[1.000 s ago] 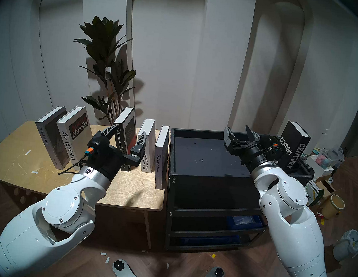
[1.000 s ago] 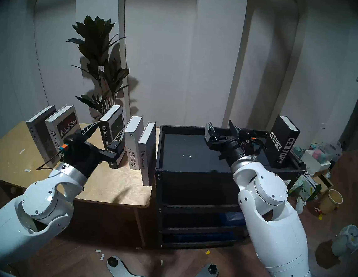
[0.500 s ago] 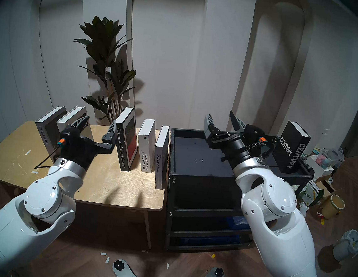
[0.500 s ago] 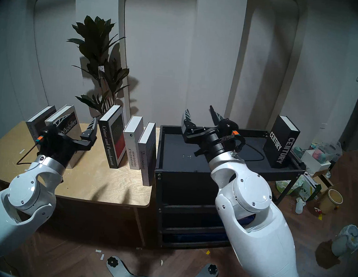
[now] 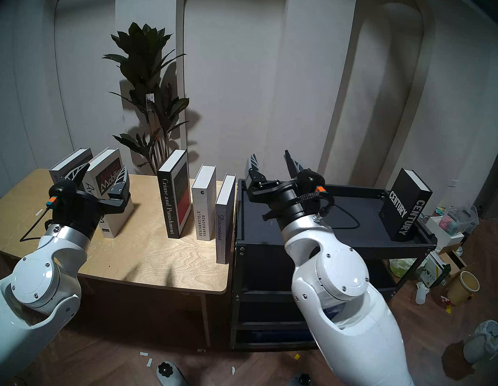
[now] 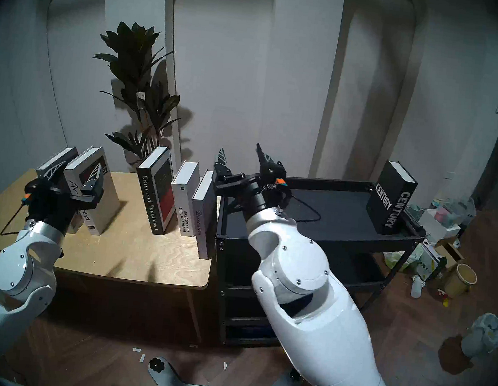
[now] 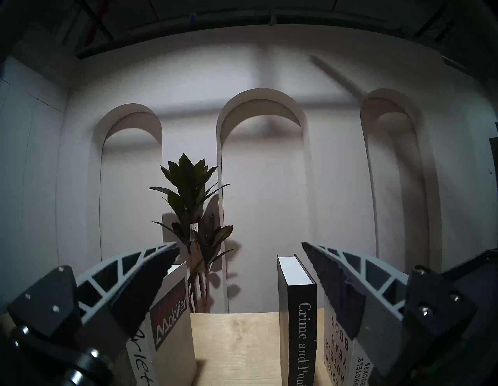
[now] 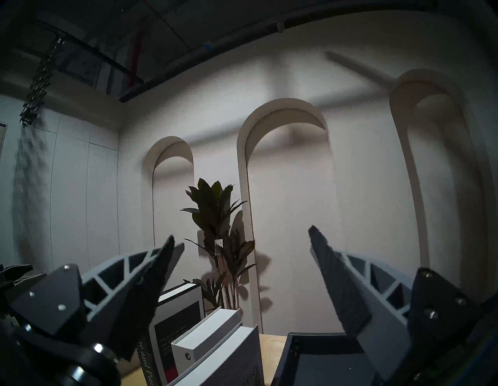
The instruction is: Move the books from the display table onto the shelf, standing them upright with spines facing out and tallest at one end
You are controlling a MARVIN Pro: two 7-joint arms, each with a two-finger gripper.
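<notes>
Behind left claw, SPECIAL ISSUE book mostly hidden, Arietta spine part-covered

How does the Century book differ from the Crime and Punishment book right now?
The Century book stands on the black shelf, while the Crime and Punishment book is on the wooden display table. Century carries bold block lettering; Crime and Punishment has a thin serif title and a red patch on its cover. Century looks thicker. Both are dark, upright hardbacks with neither tool touching them.
</notes>
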